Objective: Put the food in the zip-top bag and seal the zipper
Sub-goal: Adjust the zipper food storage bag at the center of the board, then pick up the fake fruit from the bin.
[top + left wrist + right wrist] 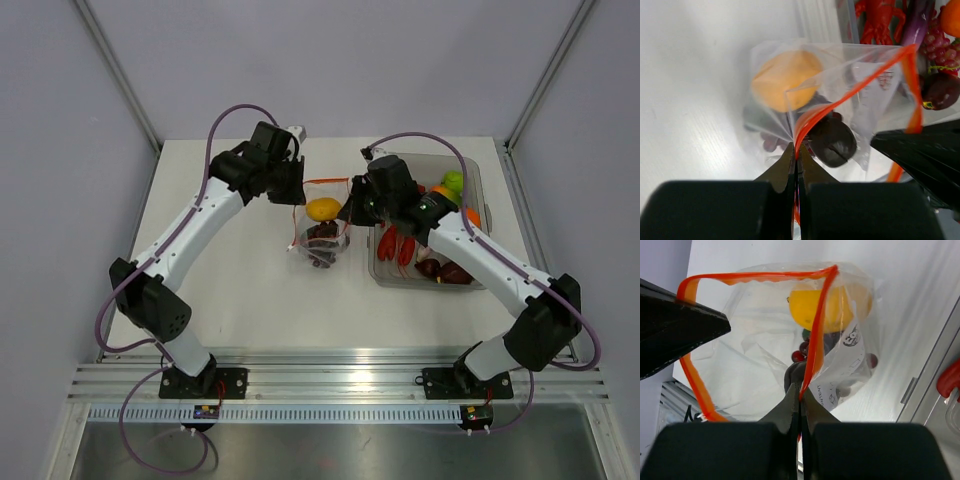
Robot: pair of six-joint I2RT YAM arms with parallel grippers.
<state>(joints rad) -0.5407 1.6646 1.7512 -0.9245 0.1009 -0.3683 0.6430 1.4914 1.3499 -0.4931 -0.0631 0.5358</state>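
Zip-top bag (322,240) is sitting in the middle of the table (230,290), at 9 o'clock from the clear tub (385,278). Left end effector (796,150) is clamping down on the zipper (840,95); right end effector (800,389) is pinching another stretch of the same strip. The mouth is gaping in a wide loop, so it's not sealed yet. The bag is holding a yellow fruit (323,209) and dark purple pieces (832,142). Red lobster (395,245) plus orange, green and dark items are waiting in the tub. I'm judging loading as only partly done.
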